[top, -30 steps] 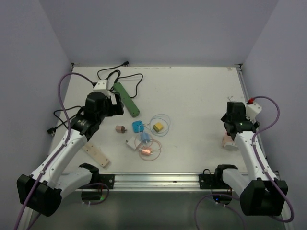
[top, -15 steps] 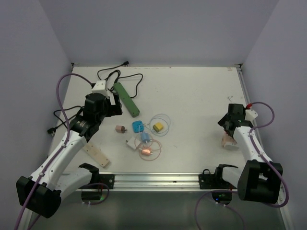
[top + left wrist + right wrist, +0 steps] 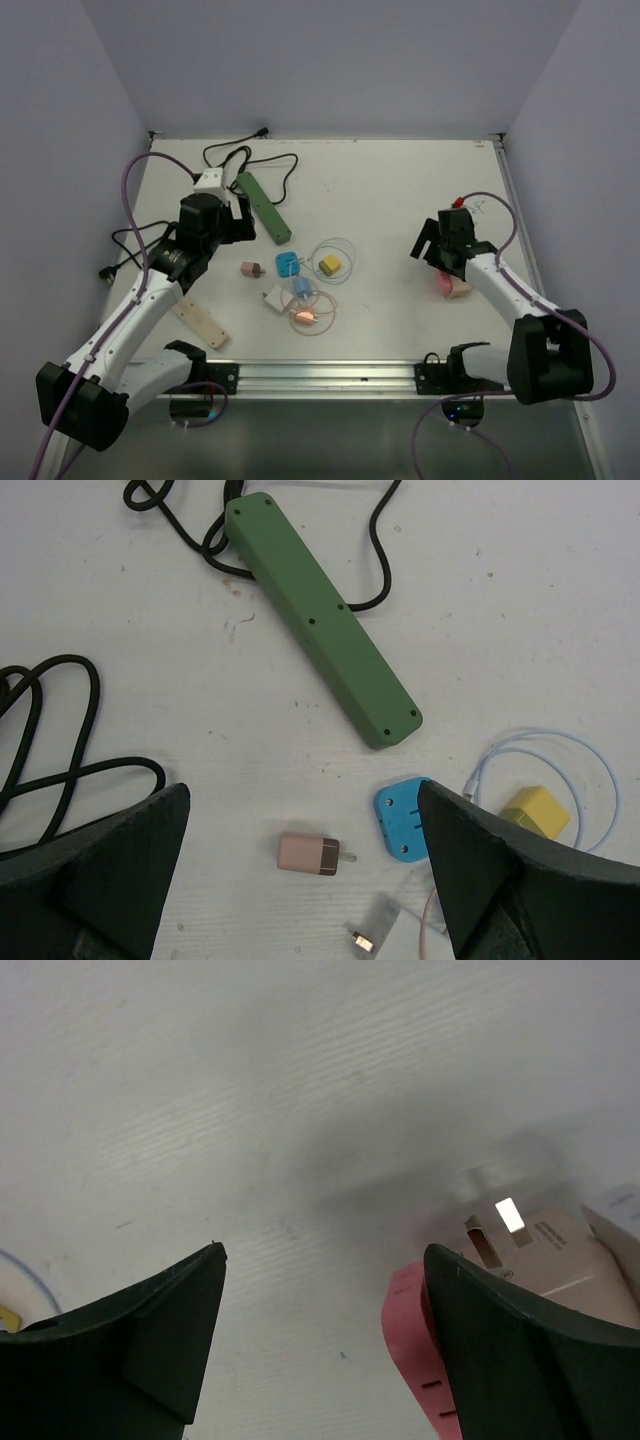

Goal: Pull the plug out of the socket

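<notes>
The left pincer (image 3: 303,805) is spread wide with nothing between its fingers, poised over the white surface (image 3: 400,190) at the left of the overhead view. Ahead of it lies a green power strip (image 3: 322,617), set at a slant, with a black cord (image 3: 94,685) looping off to its left. Closer in, a blue adapter (image 3: 405,817) lies just beside a yellow charger (image 3: 535,811) ringed by a pale cable loop (image 3: 590,755), and a small pink-brown charger (image 3: 311,853) sits a little apart, between the fingers in the left wrist view. At the right of the overhead view, the right pincer (image 3: 322,1260) is also wide and holds nothing; bare surface shows between its fingers. The pink plug (image 3: 410,1345) lies by the edge of its right-hand finger (image 3: 520,1360), pressed against a beige socket block (image 3: 560,1260). From above, the pair (image 3: 455,285) rests on the surface just beside the pincer, on the side nearer the arm bases. Whether the plug is seated in the block cannot be told.
</notes>
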`<state>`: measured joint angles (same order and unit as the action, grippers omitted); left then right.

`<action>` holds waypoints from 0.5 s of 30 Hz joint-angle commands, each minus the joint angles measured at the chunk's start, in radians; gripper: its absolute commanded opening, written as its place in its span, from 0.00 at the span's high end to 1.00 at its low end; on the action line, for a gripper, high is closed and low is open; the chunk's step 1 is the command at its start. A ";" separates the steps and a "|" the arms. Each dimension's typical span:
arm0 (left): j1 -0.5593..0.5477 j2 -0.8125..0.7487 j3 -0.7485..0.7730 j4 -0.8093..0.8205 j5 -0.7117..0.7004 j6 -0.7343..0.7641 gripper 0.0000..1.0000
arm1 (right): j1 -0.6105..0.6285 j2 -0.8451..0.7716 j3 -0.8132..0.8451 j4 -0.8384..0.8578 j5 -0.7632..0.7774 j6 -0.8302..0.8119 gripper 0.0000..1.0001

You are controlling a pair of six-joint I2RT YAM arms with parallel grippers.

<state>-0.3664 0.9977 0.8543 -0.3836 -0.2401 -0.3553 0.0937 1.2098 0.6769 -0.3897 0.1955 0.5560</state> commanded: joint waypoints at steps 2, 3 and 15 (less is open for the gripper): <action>0.007 0.009 0.000 0.020 -0.021 0.015 0.01 | 0.177 0.086 0.084 0.100 -0.077 -0.021 0.17; 0.009 0.010 0.000 0.020 -0.019 0.015 0.00 | 0.204 0.103 0.120 0.100 -0.074 -0.024 0.17; 0.009 0.021 -0.004 0.025 -0.008 0.015 0.01 | 0.370 0.096 0.286 0.051 -0.070 -0.085 0.17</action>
<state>-0.3664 1.0161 0.8543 -0.3832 -0.2401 -0.3553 0.4583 1.3605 0.9207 -0.3389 0.1265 0.5053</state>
